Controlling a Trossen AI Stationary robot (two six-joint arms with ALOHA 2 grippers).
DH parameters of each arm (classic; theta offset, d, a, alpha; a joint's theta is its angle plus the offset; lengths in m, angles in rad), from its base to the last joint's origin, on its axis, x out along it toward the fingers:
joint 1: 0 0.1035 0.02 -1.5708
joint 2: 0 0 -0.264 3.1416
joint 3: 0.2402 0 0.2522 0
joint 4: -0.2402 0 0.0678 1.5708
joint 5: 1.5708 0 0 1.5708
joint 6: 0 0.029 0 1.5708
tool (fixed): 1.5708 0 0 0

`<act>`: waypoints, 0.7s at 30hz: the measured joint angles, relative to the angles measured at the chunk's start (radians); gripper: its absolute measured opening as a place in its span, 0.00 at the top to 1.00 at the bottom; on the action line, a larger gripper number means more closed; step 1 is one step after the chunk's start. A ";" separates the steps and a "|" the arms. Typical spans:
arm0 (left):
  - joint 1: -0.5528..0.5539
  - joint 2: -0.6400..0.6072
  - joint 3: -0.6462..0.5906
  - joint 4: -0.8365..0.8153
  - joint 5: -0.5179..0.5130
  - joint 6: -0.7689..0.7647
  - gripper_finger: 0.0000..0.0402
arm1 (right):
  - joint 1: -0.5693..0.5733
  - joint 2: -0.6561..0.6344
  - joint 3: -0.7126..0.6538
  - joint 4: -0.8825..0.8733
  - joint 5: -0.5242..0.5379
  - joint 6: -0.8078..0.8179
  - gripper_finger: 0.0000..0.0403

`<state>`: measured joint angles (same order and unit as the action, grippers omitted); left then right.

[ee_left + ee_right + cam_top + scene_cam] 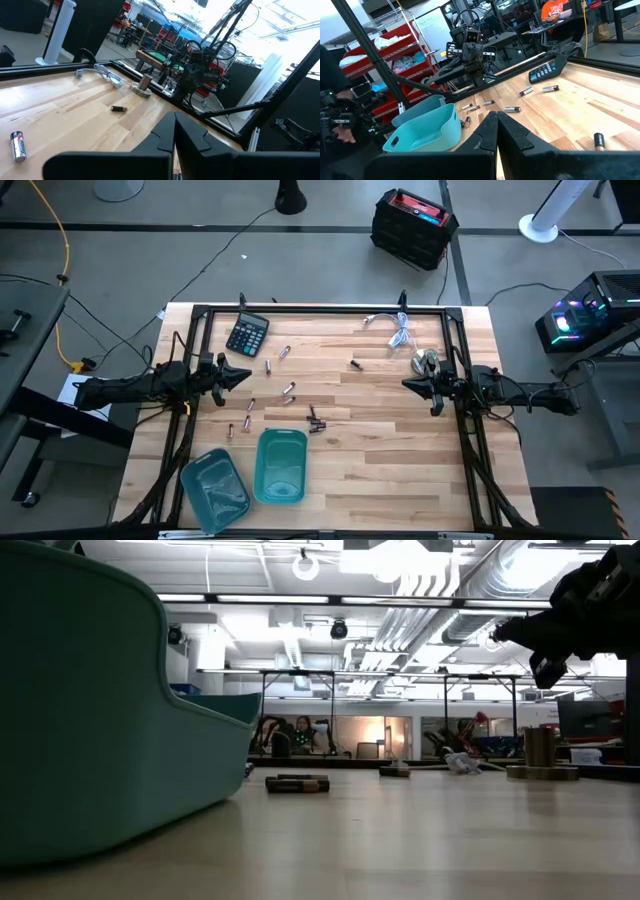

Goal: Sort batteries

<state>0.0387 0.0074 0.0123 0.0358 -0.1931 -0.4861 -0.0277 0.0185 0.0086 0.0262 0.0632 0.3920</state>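
- I see the wooden table with two teal bins at its near-left edge, both look empty.
- Left gripper and right gripper hover at the sides, jaws pressed together, holding nothing.
- Batteries lie scattered left of centre, near the calculator.
- Risk: they're round, so a nudge from my fingers could roll them away.
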 joint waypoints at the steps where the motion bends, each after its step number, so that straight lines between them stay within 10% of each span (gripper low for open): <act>1: 0.000 0.001 0.000 0.001 -0.010 0.000 1.00 | 0.000 0.000 0.000 0.000 0.000 0.000 1.00; 9: -0.001 0.001 -0.001 0.088 0.004 -0.212 1.00 | 0.000 0.000 0.000 0.000 0.000 0.000 1.00; 14: 0.000 0.052 -0.001 0.289 -0.345 -0.405 1.00 | 0.000 0.000 0.000 0.000 0.000 0.000 1.00; 21: -0.017 0.536 0.160 0.651 -0.301 -0.423 1.00 | 0.000 0.003 0.000 0.000 0.000 0.000 1.00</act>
<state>0.0212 0.5438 0.1727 0.6868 -0.4943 -0.9096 -0.0277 0.0216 0.0086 0.0261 0.0631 0.3920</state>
